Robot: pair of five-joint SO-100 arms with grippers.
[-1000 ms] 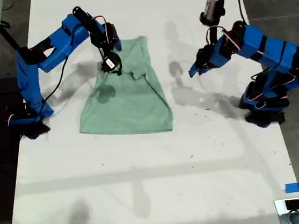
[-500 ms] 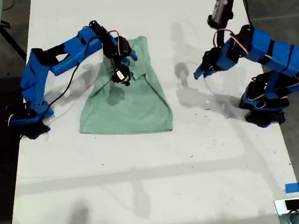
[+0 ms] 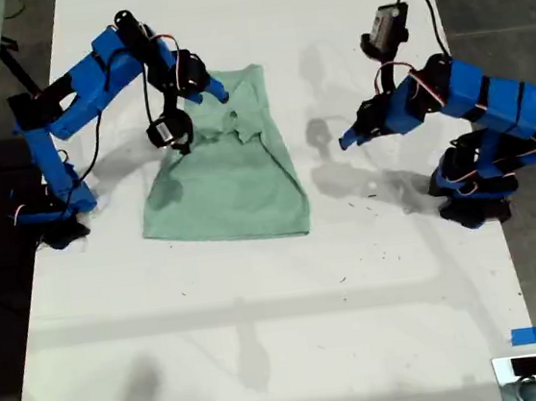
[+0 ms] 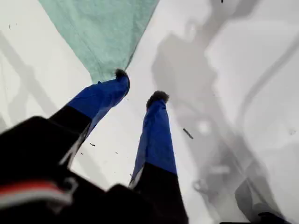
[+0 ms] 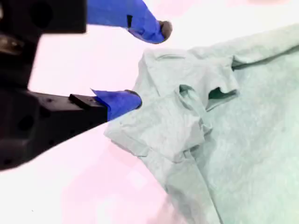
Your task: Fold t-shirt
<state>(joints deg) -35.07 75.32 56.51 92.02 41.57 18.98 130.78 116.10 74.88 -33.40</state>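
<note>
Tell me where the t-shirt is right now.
The t-shirt lies on the white table, upper centre in the exterior view, between the two arms. My second gripper, open, is at its top corner on that view's left.

The t-shirt [image 3: 229, 171] is lying on the table [image 3: 264, 336], toward the far end in the exterior view, its sleeves bunching inward across its upper part. My second gripper [image 3: 199, 84] is hanging with jaws apart at the t-shirt's upper corner on the exterior view's left. My first gripper [image 3: 350, 137] is hovering, jaws parted, beside the t-shirt on the exterior view's right, clear of the cloth.
</note>
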